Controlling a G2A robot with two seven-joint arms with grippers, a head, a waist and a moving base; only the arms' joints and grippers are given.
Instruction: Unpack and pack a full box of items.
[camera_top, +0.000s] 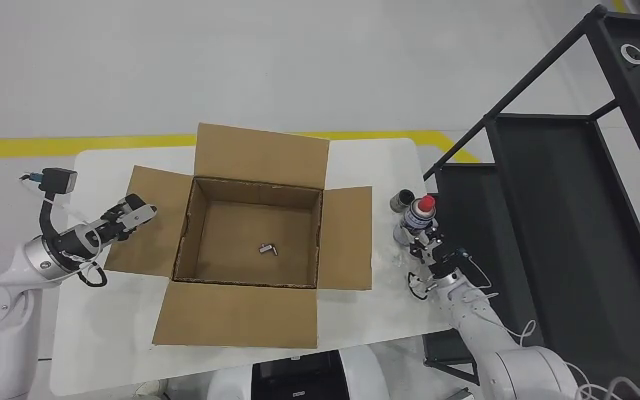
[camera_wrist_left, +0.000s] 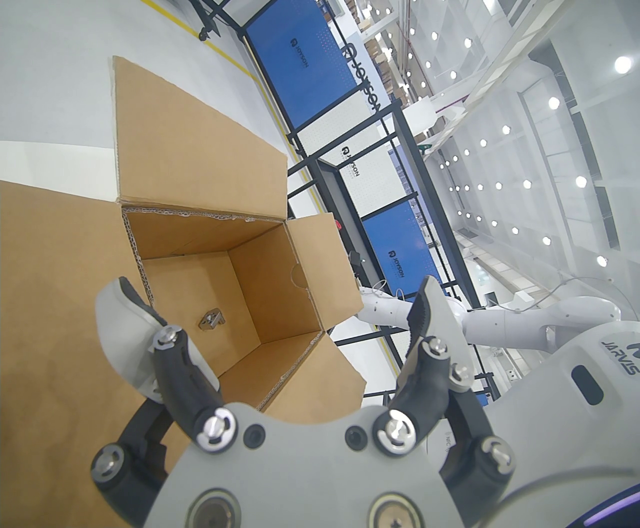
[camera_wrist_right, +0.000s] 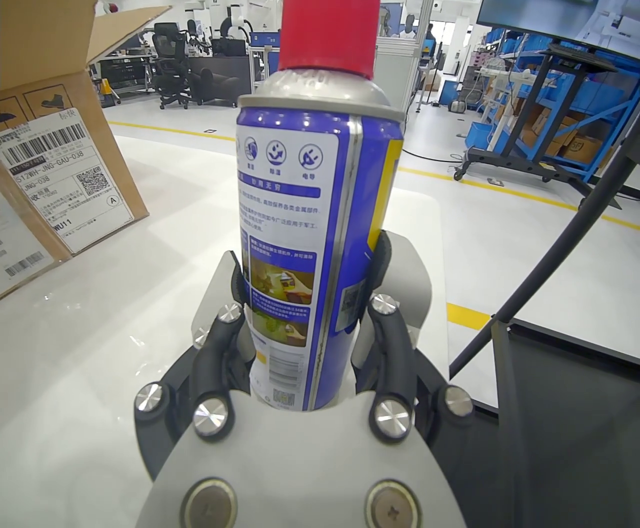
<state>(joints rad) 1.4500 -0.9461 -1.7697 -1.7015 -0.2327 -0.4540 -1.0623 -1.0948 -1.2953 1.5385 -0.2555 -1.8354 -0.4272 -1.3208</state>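
An open cardboard box (camera_top: 345, 240) sits mid-table with all flaps folded out. On its floor lies one small grey metal part (camera_top: 267, 247), also seen from the left wrist (camera_wrist_left: 211, 319). My left gripper (camera_top: 143, 212) hovers over the box's left flap (camera_wrist_left: 55, 280), open and holding nothing. At the table's right edge my right gripper (camera_top: 425, 238) is shut on a blue spray can with a red cap (camera_wrist_right: 312, 215); the can (camera_top: 424, 210) stands upright on the table.
A small dark round container (camera_top: 402, 200) stands just beside the spray can. A black metal rack (camera_top: 545, 190) runs along the table's right side. The white table (camera_top: 110, 330) is bare in front of the left flap.
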